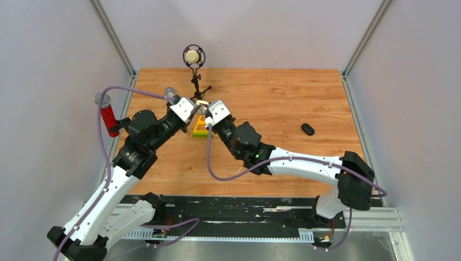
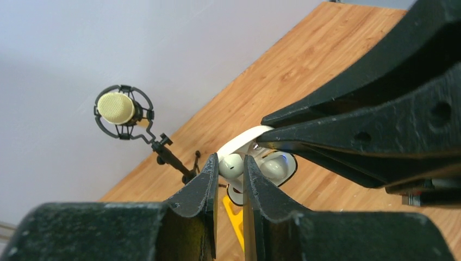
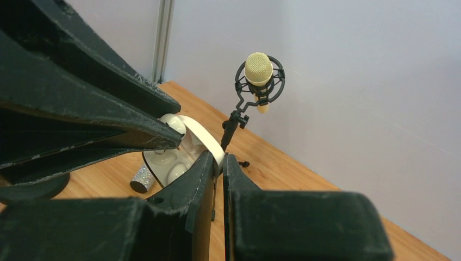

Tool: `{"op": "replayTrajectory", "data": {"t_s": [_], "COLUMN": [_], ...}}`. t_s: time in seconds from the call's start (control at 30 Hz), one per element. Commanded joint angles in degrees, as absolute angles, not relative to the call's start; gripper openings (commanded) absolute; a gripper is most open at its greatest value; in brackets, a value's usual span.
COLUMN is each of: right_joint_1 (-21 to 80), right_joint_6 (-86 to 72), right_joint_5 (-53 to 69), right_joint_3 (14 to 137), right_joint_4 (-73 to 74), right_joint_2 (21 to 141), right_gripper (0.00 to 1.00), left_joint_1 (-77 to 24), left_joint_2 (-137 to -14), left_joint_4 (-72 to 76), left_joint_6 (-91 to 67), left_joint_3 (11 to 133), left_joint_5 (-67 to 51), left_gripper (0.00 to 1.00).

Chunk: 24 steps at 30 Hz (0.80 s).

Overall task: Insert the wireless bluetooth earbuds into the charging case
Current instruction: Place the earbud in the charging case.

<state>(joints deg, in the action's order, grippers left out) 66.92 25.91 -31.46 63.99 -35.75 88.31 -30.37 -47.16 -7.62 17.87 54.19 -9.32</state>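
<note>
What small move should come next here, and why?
Probably ease the left gripper down to seat its pinched earbud in the open charging case. The right gripper holds the lid open, and the earbud sits at the case's mouth.

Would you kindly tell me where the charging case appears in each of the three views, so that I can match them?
Top external: the charging case sits just above centre, where the two arms meet, mostly hidden.
Left wrist: centre, lid raised, just beyond the left fingers.
Right wrist: left of centre, its lid pinched by the right fingers.
Shared landmark: the microphone on its stand, behind the case.
</note>
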Motion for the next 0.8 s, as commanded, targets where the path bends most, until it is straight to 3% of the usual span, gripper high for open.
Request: {"op": "replayTrajectory", "data": {"t_s": [0.0,0.77], "right_joint_1": [66.4,66.27], "right_joint_6": [20.32,20.3], "right_joint_5": [-28.06,-27.0], "right_joint_3": [64.28,64.13], "right_joint_4": [-37.81,-37.25], "right_joint_2": [83.65,82.73], "right_gripper": [0.0,0.0], "left_joint_1": [-30.62,-30.59], "left_joint_2": [-44.75,-42.13], "left_joint_4": [-4.05,-7.65], "left_joint_6": [23.97,32.38], "left_joint_3": [51.58,49.18], "left_joint_5": [-13.2,-20.35], "left_gripper": [0.0,0.0]}}
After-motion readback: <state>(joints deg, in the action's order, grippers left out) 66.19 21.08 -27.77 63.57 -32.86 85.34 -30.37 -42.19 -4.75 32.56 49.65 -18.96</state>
